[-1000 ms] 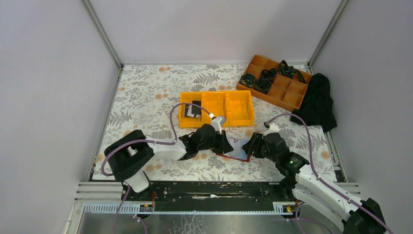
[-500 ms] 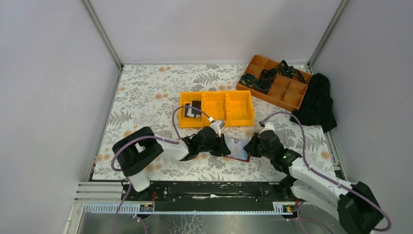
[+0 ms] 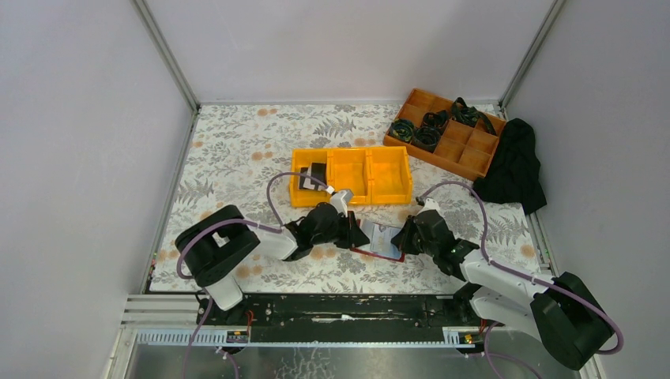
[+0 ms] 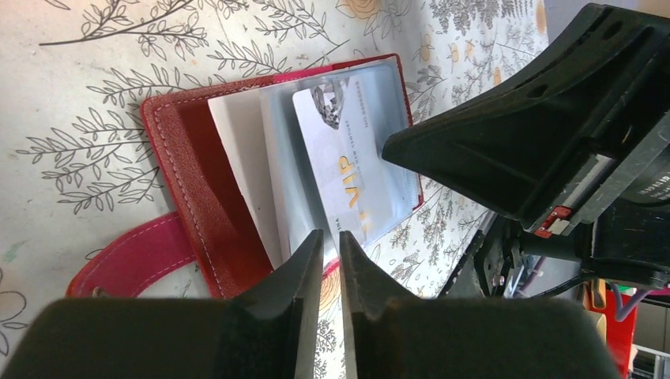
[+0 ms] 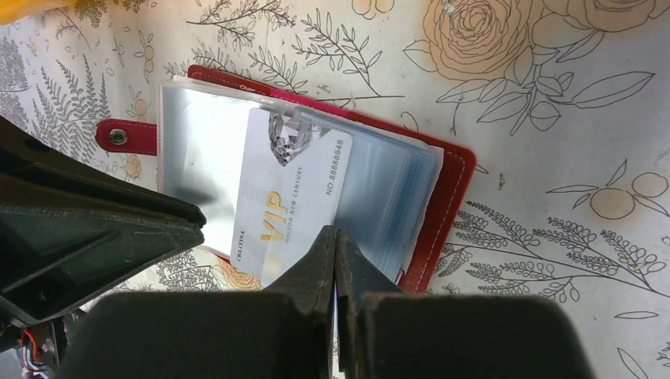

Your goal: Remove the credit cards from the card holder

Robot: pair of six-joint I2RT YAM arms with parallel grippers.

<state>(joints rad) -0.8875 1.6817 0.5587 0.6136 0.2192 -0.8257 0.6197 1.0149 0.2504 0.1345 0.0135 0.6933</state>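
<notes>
A flat red folding card holder (image 5: 454,197) lies open on the floral-printed tablecloth (image 3: 237,150), between the two arms and near the front edge. Its clear plastic sleeves face up. A grey-white plastic credit card (image 5: 292,189) with gold VIP lettering sits slanted in the top sleeve, its upper corner tucked under the plastic and its lower end poking out.

The left gripper (image 4: 328,235) comes in from the left. Its jaws are nearly together, with only a slim gap, and meet at the holder's edge. They appear about to pinch the sleeves there, most likely to keep the holder from sliding while a card is drawn out.

The right gripper (image 5: 336,231) reaches in from the opposite side. Its jaws are pressed fully together and its tips sit right at the card's exposed lower edge. It is not clear whether the thin card is caught between them.

Behind the holder stands a yellow plastic three-compartment bin (image 3: 351,151). Its left compartment holds black and pale cards (image 3: 314,175), which are probably ones already removed
</notes>
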